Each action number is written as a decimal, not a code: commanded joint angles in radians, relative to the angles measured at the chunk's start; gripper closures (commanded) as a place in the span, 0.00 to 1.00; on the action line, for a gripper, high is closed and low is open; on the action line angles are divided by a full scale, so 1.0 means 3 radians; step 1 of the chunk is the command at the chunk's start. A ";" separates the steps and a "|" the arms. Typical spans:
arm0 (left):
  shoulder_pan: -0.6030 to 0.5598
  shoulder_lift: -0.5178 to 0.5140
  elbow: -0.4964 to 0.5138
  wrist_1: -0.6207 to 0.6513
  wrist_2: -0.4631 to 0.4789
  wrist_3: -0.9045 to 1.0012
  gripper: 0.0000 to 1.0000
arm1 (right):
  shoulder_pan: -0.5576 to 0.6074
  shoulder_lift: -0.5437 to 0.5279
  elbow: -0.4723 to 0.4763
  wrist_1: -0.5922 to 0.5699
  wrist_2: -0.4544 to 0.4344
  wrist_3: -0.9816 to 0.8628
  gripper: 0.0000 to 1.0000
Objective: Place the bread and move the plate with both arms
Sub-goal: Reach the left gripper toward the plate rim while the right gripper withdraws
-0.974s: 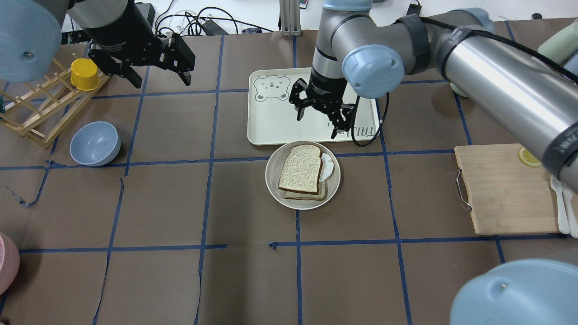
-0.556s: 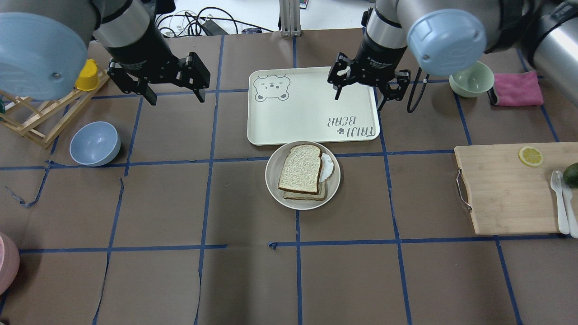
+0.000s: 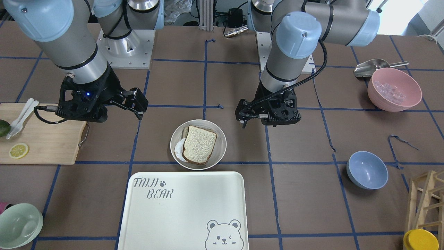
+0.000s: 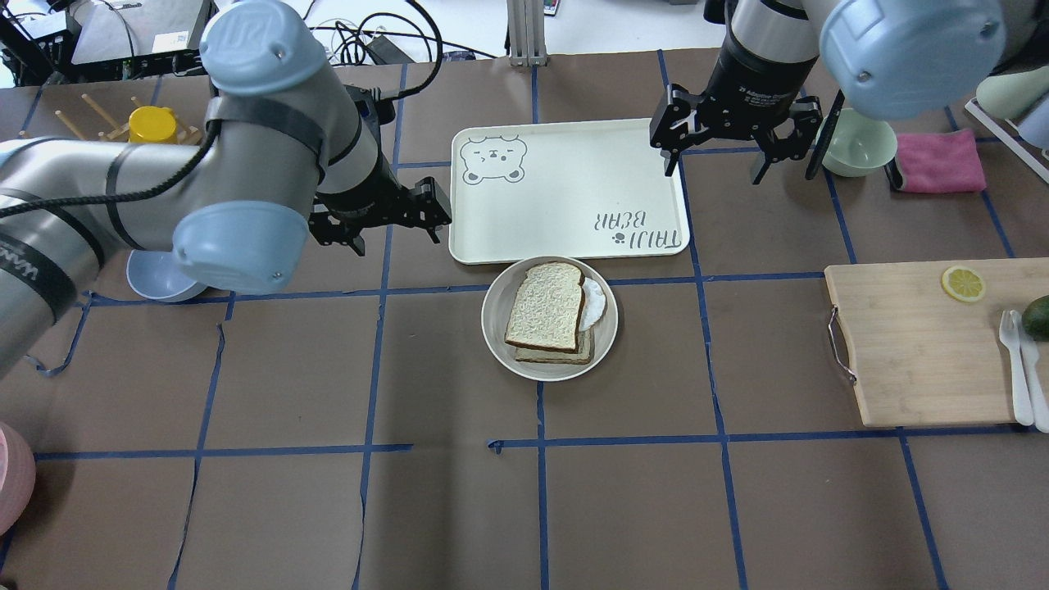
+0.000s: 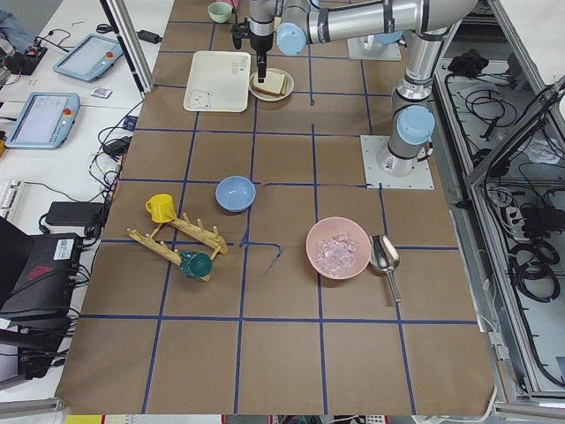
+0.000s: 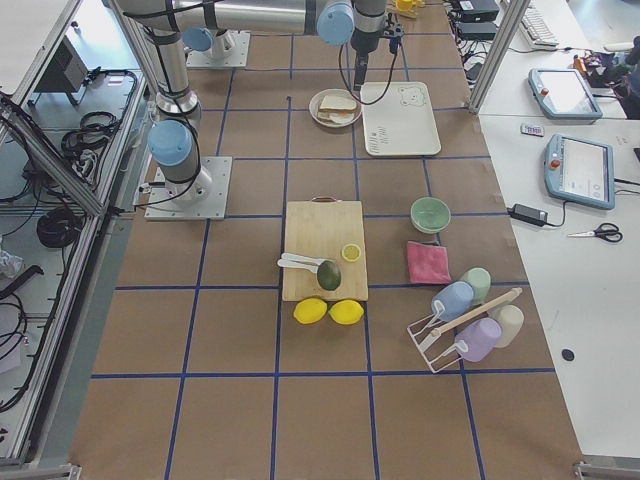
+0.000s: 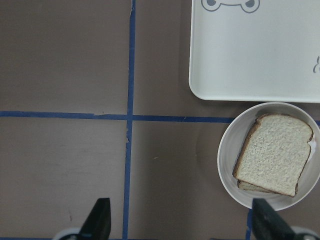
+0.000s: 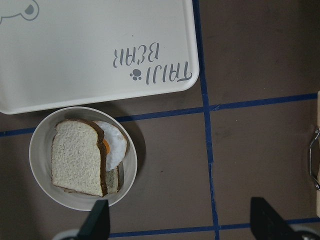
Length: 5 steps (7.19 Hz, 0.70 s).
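Observation:
The bread (image 4: 545,307) lies plain-topped on the round cream plate (image 4: 494,328), on top of a second slice and a fried egg (image 4: 594,303) that peeks out on the right. The plate sits just in front of the bear tray. My left gripper (image 4: 393,229) is open and empty, hovering left of the tray and above-left of the plate. My right gripper (image 4: 713,164) is open and empty at the tray's far right corner. The left wrist view shows the bread (image 7: 274,152) and the plate (image 7: 225,165) at its right; the right wrist view shows them at its lower left, bread (image 8: 77,157) and plate (image 8: 40,150).
The bear-print tray (image 4: 565,188) lies behind the plate. A wooden cutting board (image 4: 918,344) with a lemon slice, an avocado and cutlery is on the right. A green bowl (image 4: 856,143), a pink cloth (image 4: 938,160), a blue bowl (image 3: 367,169), a pink bowl (image 3: 394,88) and a wooden rack (image 3: 425,198) stand around.
My left arm swung in from the far left corner toward the tray's left edge. My right gripper moved from over the tray out to its far right corner. Bread and plate stayed still.

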<state>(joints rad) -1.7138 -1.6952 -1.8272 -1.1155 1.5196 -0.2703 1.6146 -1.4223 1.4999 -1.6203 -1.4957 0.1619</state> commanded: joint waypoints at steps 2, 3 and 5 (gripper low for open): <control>-0.0157 -0.0249 -0.0428 0.0681 -0.0343 -0.0279 0.00 | -0.0023 -0.0203 0.0001 0.0017 -0.0061 -0.0221 0.00; -0.0157 -0.0341 -0.0474 0.0701 -0.0401 -0.0280 0.01 | -0.0064 -0.0239 0.0001 0.0032 -0.0051 -0.0501 0.00; -0.0168 -0.0510 -0.0505 0.0767 -0.0412 -0.0280 0.01 | -0.0237 -0.0372 0.0016 0.0104 -0.0041 -0.0560 0.00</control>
<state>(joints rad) -1.7614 -1.8161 -1.9728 -0.9031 1.4022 -0.3535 1.5723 -1.5141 1.5022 -1.6001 -1.5091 0.0165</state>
